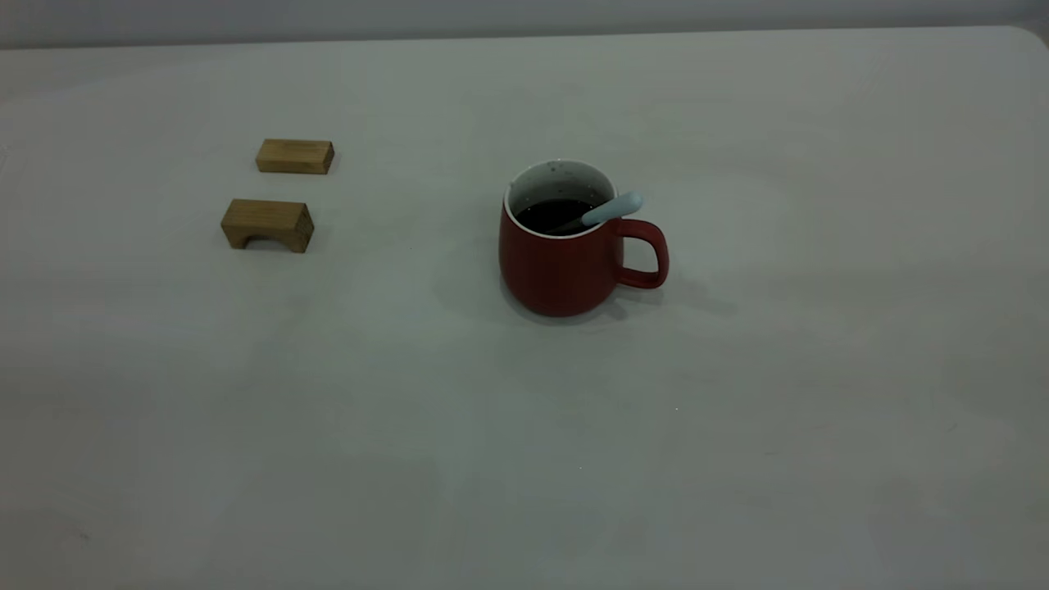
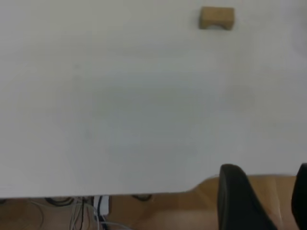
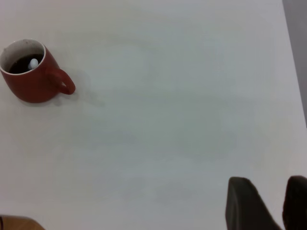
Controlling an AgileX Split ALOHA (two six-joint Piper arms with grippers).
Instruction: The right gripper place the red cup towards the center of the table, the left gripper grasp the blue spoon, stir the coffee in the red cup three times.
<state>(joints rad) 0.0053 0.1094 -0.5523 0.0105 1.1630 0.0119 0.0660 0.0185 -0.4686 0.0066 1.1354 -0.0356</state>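
The left gripper (image 2: 268, 201) shows only in its own wrist view, at the lower right of the frame: one dark finger (image 2: 237, 199) stands up from the bottom edge and the edge of a second sits at the far right border, with a clear gap between them and nothing held in it. The fingers hang over the table's near edge, where tan flooring and some loose cables (image 2: 81, 213) show below the white top.

The right gripper (image 3: 271, 206) likewise appears only in its own wrist view, at the lower right of that frame: two dark fingers (image 3: 247, 206) rise from the bottom edge, parted, with bare table between them and nothing gripped. It sits well apart from the red cup (image 3: 29, 72), which is at the upper left of that frame.

In the exterior view neither arm is visible. The red cup (image 1: 565, 246) stands upright a little right of the frame's centre, its loop handle pointing to the right. The coffee (image 1: 553, 215) fills it partway, dark against the white inside wall. The blue spoon (image 1: 613, 209) rests in the cup, its bowl end down in the liquid and its pale handle leaning over the rim on the right side, just above the cup's handle.

Two wooden blocks lie at the upper left of the exterior frame, well apart from the cup: a plain block (image 1: 295, 156) farther back and an arch-shaped block (image 1: 267, 224) nearer. The table (image 1: 524, 459) fills nearly the whole frame
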